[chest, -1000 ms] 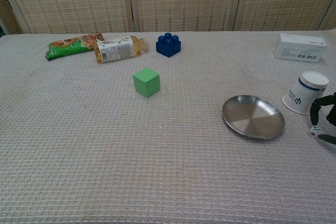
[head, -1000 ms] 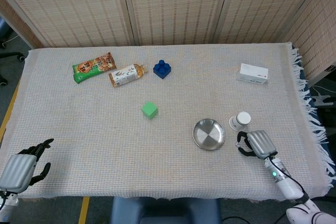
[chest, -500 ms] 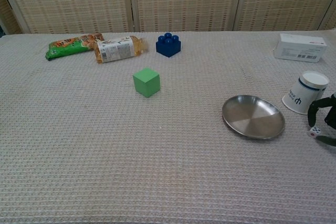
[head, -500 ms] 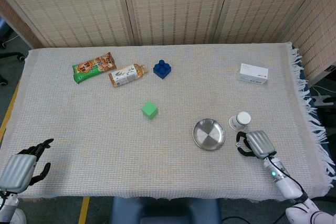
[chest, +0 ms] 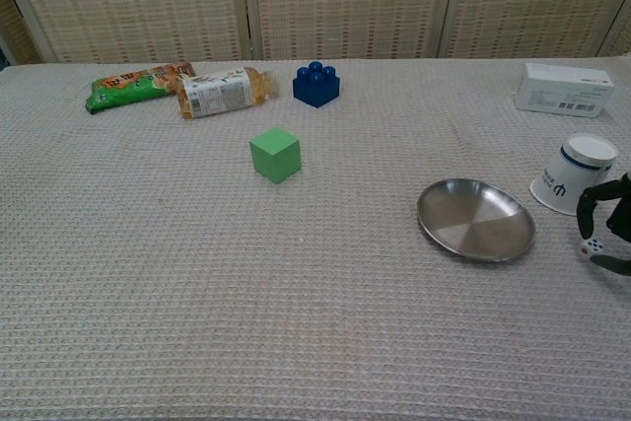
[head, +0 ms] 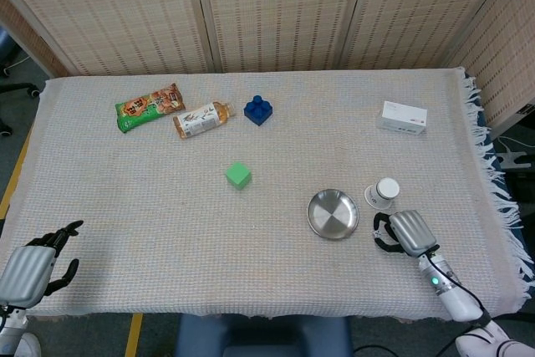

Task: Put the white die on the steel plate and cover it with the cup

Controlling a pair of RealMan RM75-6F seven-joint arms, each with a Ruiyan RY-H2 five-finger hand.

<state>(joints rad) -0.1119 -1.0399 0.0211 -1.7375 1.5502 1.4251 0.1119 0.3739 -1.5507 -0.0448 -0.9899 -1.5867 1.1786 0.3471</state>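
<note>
Chest view shows white die (chest: 590,248) under right hand (head: 403,232), visible overhead too

Bright, even light; soft shadows

Lab-like test space: cloth-covered table (head: 276,240), woven folding screens (head: 276,10) behind.

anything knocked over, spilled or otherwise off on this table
Only the bottle lies on its side, by the snack packet; no spill shows. The cup stands mouth-down beside the steel plate, as covering the die needs.
</note>
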